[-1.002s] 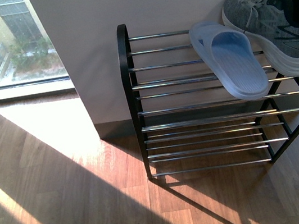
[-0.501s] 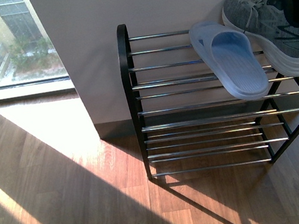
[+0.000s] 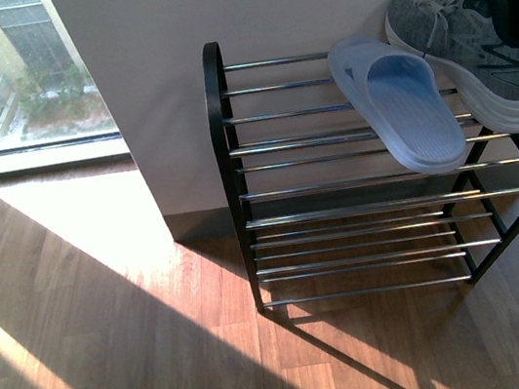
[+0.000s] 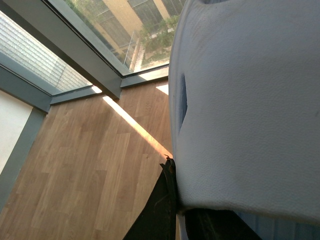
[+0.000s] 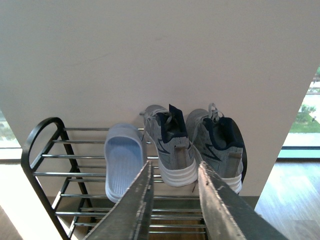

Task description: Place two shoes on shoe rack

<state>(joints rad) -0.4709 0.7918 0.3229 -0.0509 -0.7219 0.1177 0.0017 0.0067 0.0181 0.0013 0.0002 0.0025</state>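
Sunlit wooden floor [image 3: 109, 307] and a plain pale wall [image 5: 150, 50] frame the shoe rack [image 5: 35, 145], and both grey sneakers sit on its top rods: the left sneaker [image 5: 167, 145] beside the right sneaker [image 5: 217, 145], heels out, just next to a light blue slide sandal [image 5: 122, 160]. By the look of it the placing is not done. The right gripper [image 5: 175, 200] hovers in front with its fingers apart, holding nothing. The left gripper [image 4: 172, 210] is pressed against a pale blue foam-like thing [image 4: 250, 100]; I cannot tell whether it is clamped. Risks now: any forward push could knock a sneaker off the smooth rods, and the sandal overhangs the front rod. No readable brand or writing, only dark stripes on the sneakers' sides.
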